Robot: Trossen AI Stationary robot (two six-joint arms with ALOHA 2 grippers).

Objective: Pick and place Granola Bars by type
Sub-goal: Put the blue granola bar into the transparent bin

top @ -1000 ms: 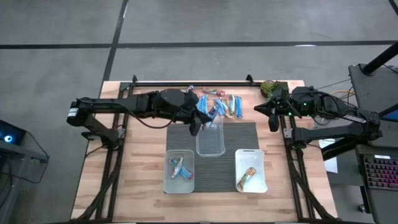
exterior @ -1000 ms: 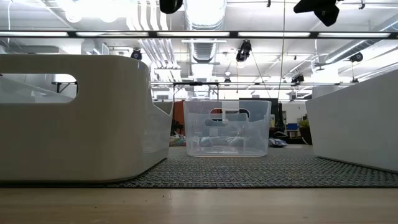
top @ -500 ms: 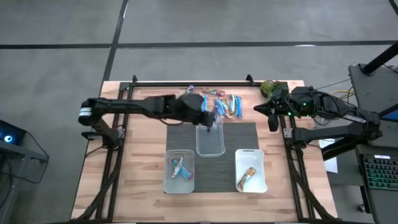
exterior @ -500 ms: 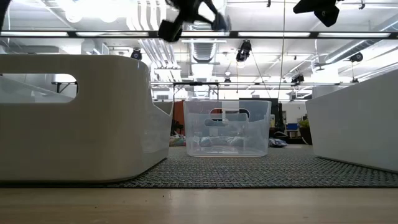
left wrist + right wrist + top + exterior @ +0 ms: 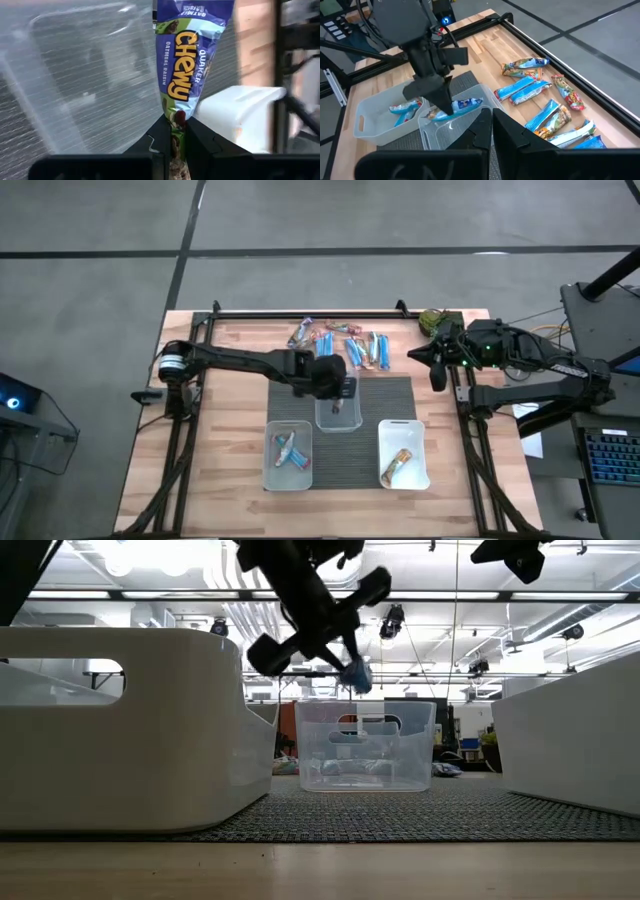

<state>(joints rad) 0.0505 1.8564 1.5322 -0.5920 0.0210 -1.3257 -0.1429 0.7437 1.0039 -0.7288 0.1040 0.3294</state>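
Observation:
My left gripper point(image 5: 340, 388) hangs over the clear middle tub point(image 5: 340, 420), shut on a blue Chewy bar point(image 5: 186, 60); the bar also shows as a blue tip in the low view point(image 5: 357, 675). Several more bars point(image 5: 345, 345), mostly blue, lie flat on the wood at the table's far side. The left white tub point(image 5: 288, 455) holds blue bars, and the right white tub point(image 5: 403, 452) holds one tan bar. My right gripper point(image 5: 435, 365) waits shut by the table's right edge, touching nothing. My left gripper pinches the blue bar partway along between the two fingers. The fingers slant down from the table's left and lie along the bar. The bar sticks out beyond the fingertips point(image 5: 457, 107), lifted clear above the clear tub's opening.
The three tubs stand on a dark ribbed mat point(image 5: 395, 395) in the middle of the table. A green clump point(image 5: 432, 320) sits at the far right corner near my right arm. Bare wood lies left and right of the mat.
My left gripper has moved from the pile of bars toward the table's near edge and down, carrying the blue bar. It now stands over the clear tub and has dropped into the low view. The right arm has kept still.

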